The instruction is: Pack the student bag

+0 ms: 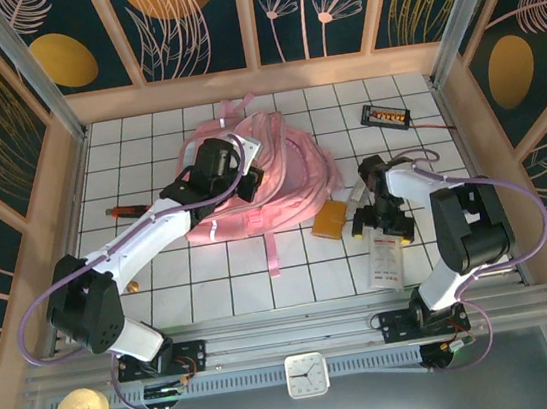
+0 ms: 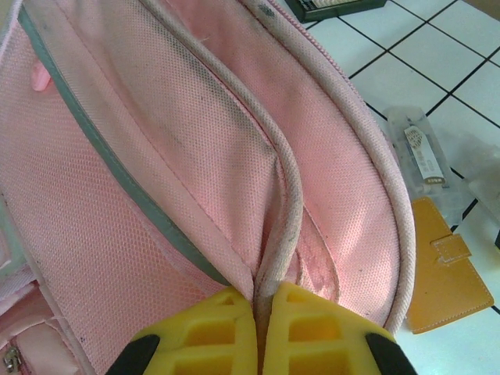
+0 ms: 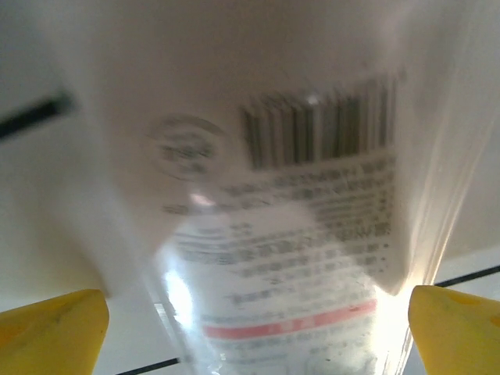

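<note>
Closest to the lens: yellow fingertips of the left gripper (image 2: 256, 328), pressed shut on a piped seam of the student bag (image 2: 156, 156), pinching that fold between two pink panels. Bag slumped toward the back of the counter (image 1: 213, 283), an orange wallet (image 1: 328, 221) just beside its right edge. Right gripper (image 3: 254, 316) spread wide, holding nothing, hanging low over a clear plastic packet (image 3: 297, 234) lying flat on the tiles. Probably about to close on the packet and carry it to the bag. Risks, as a judgement: slick, flat plastic offering little to pinch, so slipping free or never leaving the counter; thin seam sliding out of the left grip and letting the mouth fall shut; packet snagging on the rim if the gap proves too narrow; arms crowding each other over the bag.
</note>
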Available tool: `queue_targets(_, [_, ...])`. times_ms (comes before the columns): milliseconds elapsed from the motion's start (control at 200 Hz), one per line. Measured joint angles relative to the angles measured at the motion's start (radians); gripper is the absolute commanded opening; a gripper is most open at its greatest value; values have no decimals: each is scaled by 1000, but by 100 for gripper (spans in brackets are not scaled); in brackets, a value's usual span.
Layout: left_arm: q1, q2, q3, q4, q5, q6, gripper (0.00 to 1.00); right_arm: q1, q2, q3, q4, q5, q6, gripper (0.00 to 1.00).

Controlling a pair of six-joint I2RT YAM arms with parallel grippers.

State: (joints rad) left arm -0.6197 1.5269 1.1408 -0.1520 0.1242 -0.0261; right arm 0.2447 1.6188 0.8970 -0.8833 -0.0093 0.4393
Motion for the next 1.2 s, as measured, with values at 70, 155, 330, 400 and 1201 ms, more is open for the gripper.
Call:
queue_targets(70, [0, 6, 0, 0, 4, 0, 0, -2, 0, -10, 14, -8, 13, 99])
queue_targets(155, [0, 11, 2, 0, 8, 0, 0, -5, -4, -23, 33, -16, 16, 99])
queue_targets(330, [1, 11, 10, -5, 10, 0, 0, -35, -47, -80, 90, -48, 15, 96])
queue_targets(400, [2, 11, 15, -10, 10, 0, 0, -35, -50, -82, 92, -48, 14, 87])
queue_targets(1201, [7, 51, 95, -74, 40, -9, 0, -62, -87, 306, 29, -105, 9, 0])
